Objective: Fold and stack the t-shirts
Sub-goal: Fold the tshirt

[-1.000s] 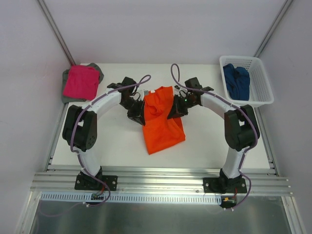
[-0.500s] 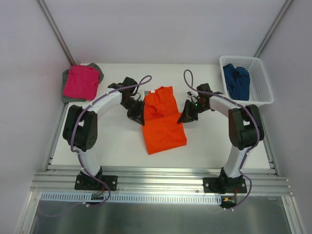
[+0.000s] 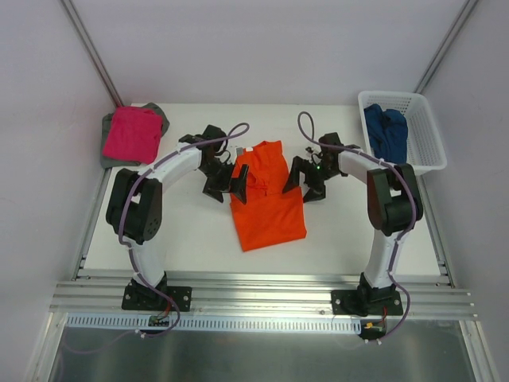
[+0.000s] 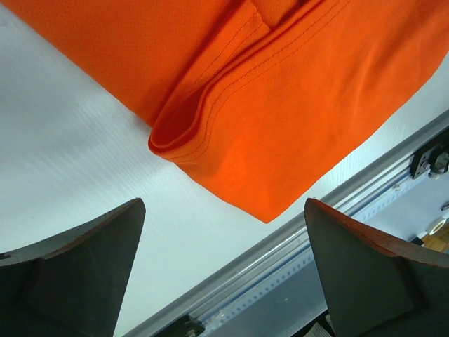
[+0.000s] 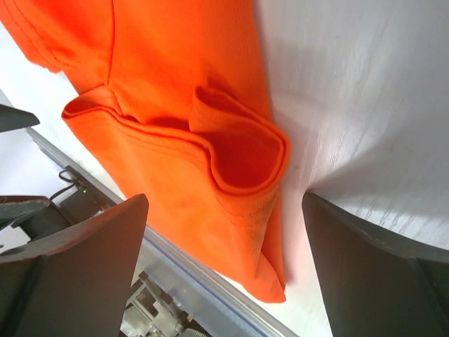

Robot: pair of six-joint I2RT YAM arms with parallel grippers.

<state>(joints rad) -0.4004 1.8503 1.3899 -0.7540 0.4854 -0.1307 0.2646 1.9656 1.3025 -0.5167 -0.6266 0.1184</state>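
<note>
The orange t-shirt (image 3: 266, 199) lies partly folded in the middle of the table, its sides turned in. My left gripper (image 3: 227, 185) stands open at its left edge, with nothing between the fingers; in the left wrist view the shirt's folded hem (image 4: 280, 105) lies just ahead of the gripper (image 4: 223, 210). On the shirt's right edge my right gripper (image 3: 305, 182) is open too, and the rolled fold (image 5: 238, 161) sits loose ahead of it (image 5: 224, 203). A magenta shirt (image 3: 132, 133) lies folded on a grey shirt (image 3: 106, 150) at the back left. The dark blue shirt (image 3: 386, 132) is bunched in the basket.
The white lattice basket (image 3: 429, 155) stands at the back right corner. A metal rail (image 3: 262, 282) runs along the table's near edge, and it also shows in the left wrist view as the rail (image 4: 295, 256). Grey walls close in the left, right and back sides.
Both grippers have opened and let go of the orange shirt. The right gripper drew off the shirt to its right edge; the left stayed at the left edge.
</note>
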